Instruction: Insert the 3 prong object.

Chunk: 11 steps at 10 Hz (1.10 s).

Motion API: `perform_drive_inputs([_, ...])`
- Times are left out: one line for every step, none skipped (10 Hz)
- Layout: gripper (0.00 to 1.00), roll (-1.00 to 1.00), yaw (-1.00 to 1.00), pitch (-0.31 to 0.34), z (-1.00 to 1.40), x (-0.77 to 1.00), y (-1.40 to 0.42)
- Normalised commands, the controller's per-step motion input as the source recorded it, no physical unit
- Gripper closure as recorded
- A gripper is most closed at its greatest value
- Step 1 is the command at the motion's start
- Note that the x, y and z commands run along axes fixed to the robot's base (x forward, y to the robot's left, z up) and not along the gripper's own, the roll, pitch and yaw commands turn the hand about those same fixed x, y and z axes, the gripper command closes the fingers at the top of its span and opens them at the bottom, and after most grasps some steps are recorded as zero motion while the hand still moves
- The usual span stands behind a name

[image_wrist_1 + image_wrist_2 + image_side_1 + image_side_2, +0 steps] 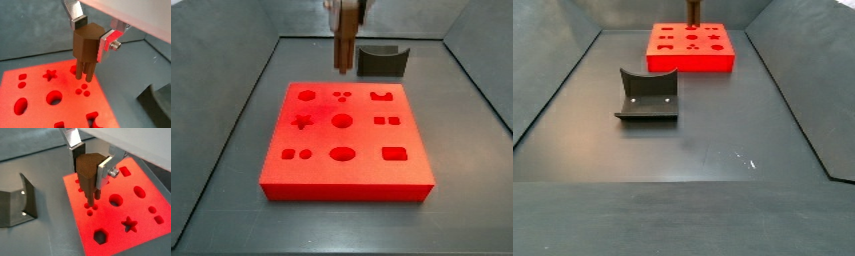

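My gripper [92,34] is shut on the 3 prong object [85,47], a dark reddish-brown peg held upright with its narrow prongs pointing down. It hangs above the red block [47,95], close to a cluster of three small round holes [81,90]. The prong tips are clear of the surface. In a wrist view the peg [88,173] sits between the silver fingers, over the block's edge [133,213]. In a side view the peg [345,45] hangs above the far side of the block [345,150]. The gripper also shows small in a side view [692,8].
The red block has several shaped holes, including a star, circles and squares. The fixture [381,60] stands on the dark floor just beyond the block; it also shows in a side view [647,95] and a wrist view [17,203]. Grey walls ring the floor.
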Motion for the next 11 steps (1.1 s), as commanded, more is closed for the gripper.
perform_drive_inputs([1.00,0.08,0.00,0.000,-0.39,0.34,-0.01])
perform_drive_inputs([1.00,0.12,-0.04,-0.003,-0.37,0.36,0.00])
perform_drive_inputs([1.00,0.17,-0.06,0.000,-0.36,0.12,0.00])
perform_drive_inputs([1.00,0.16,-0.04,0.000,-0.29,-0.08,0.00])
perform_drive_inputs([1.00,0.18,-0.04,0.000,-0.30,-0.11,0.00])
perform_drive_inputs([1.00,0.18,-0.03,0.000,-0.31,-0.09,0.00])
perform_drive_inputs([1.00,0.16,0.00,0.000,-0.31,-0.04,0.00])
perform_drive_inputs([1.00,0.14,0.00,0.000,-0.29,0.00,0.00])
perform_drive_inputs([1.00,0.14,0.00,0.000,-0.27,0.00,0.00])
perform_drive_inputs([1.00,0.14,0.01,0.000,-0.27,0.01,0.00])
perform_drive_inputs([1.00,0.15,0.00,0.000,-0.29,0.00,-0.01])
